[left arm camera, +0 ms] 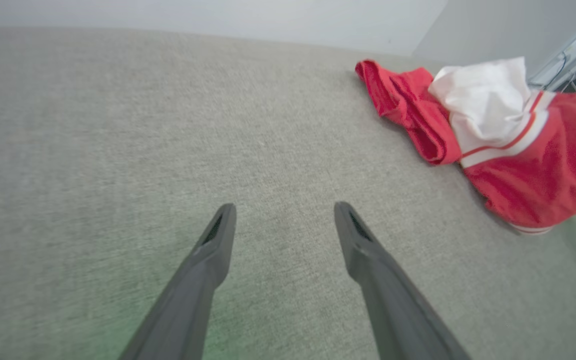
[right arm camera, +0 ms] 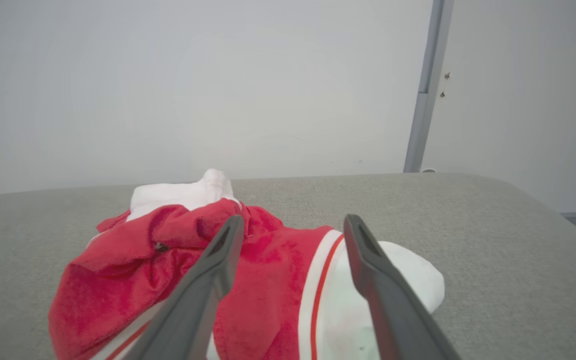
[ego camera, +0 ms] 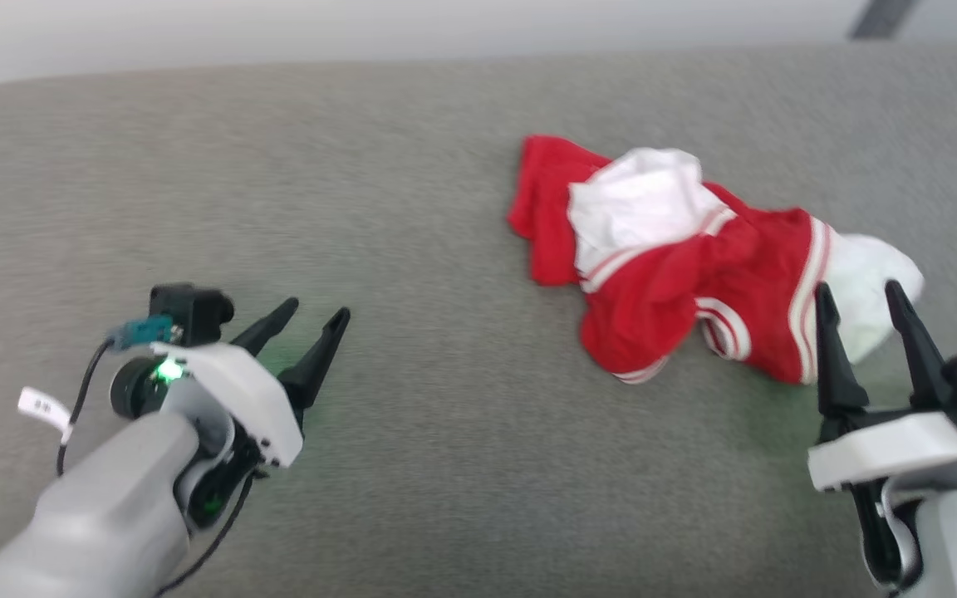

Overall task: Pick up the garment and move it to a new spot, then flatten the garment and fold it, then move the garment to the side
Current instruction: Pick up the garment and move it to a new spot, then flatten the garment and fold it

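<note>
The garment (ego camera: 678,266) lies crumpled in a heap on the grey surface (ego camera: 445,208), right of centre in the head view, at about 2 o'clock. Its red folds are mixed with white panels and striped trim; no numerals can be made out.

The left gripper (ego camera: 317,309) sits at 8 o'clock in that view, well apart from the garment. Its fingers are spread wide over bare surface and hold nothing. In the left wrist view the garment (left arm camera: 528,170) lies at 2 o'clock from the gripper (left arm camera: 284,207).

The right gripper (ego camera: 857,286) is at 4 o'clock in the head view. Its fingers are wide apart and empty, with the tips over the garment's near edge by a white panel. In the right wrist view the fingers (right arm camera: 208,280) frame the red cloth and trim (right arm camera: 268,270); whether they touch it cannot be told.
</note>
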Robot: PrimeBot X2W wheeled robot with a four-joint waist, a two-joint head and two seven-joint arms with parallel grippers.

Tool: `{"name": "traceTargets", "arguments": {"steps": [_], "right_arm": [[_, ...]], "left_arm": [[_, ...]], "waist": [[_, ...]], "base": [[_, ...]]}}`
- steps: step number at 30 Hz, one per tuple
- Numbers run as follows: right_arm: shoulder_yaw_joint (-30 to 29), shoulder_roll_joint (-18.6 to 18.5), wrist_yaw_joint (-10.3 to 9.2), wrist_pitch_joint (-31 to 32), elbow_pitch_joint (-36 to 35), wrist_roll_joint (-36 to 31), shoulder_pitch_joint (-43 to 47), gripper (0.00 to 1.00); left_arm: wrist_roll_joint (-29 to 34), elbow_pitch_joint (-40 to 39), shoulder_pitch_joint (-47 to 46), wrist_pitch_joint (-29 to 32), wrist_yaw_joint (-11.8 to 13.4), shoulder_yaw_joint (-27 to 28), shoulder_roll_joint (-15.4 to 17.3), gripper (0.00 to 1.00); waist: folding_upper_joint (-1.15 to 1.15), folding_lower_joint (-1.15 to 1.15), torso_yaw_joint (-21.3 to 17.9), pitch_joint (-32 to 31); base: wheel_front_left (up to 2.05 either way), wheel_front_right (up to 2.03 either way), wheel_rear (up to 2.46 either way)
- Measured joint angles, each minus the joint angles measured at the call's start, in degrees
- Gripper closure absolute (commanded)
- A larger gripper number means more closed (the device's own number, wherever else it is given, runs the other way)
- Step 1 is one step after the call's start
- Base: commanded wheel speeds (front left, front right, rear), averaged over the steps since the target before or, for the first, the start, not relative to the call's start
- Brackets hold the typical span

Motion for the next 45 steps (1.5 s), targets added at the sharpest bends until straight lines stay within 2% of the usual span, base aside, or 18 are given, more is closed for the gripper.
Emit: {"name": "traceTargets", "arguments": {"steps": [5, 11, 16, 24, 31, 37, 45], "right_arm": [[-1.68, -1.08, 0.00, 0.00, -0.08, -0.02, 3.19, 0.00], [-2.12, -1.49, 0.00, 0.00, -0.27, 0.01, 6.79, 0.00], [-2.71, -1.85, 0.00, 0.00, -0.58, 0.11, 9.33, 0.00], [-3.58, -1.75, 0.00, 0.00, -2.38, 0.32, 11.61, 0.00], [-3.46, -1.45, 0.00, 0.00, -3.66, 0.25, 12.26, 0.00], [-3.19, -1.10, 0.00, 0.00, -3.59, 0.26, 12.26, 0.00], [-2.90, -1.01, 0.00, 0.00, -3.44, 0.26, 12.03, 0.00]], "left_arm": [[6.89, -0.35, 8.66, -0.05, 0.82, 11.90, -0.99, 0.00], [16.93, -5.43, 19.74, -0.07, 2.31, 26.27, -1.65, 0.00], [25.24, -12.41, 30.21, -0.07, 3.79, 39.01, -3.77, 0.00], [39.31, -22.12, 41.91, -0.07, 2.56, 54.45, -9.70, 0.00], [48.79, -24.57, 45.38, -0.05, 1.07, 60.37, -13.55, 0.00], [50.42, -24.41, 45.71, -0.05, 0.24, 62.26, -15.56, 0.00], [52.07, -24.61, 46.19, -0.05, -0.01, 62.50, -16.29, 0.00]], "waist": [[0.00, 0.00, 4.05, -3.16], [0.00, 0.00, 6.76, -7.27], [0.00, 0.00, 7.17, -10.22], [0.00, 0.00, 5.78, -12.36], [0.00, 0.00, 4.55, -12.70], [0.00, 0.00, 3.91, -12.42], [0.00, 0.00, 3.48, -12.05]], "base": [[0.00, 0.00, 0.00], [0.00, 0.00, 0.00], [0.00, 0.00, 0.00], [0.00, 0.00, 0.00], [0.00, 0.00, 0.00], [0.00, 0.00, 0.00], [0.00, 0.00, 0.00]]}}
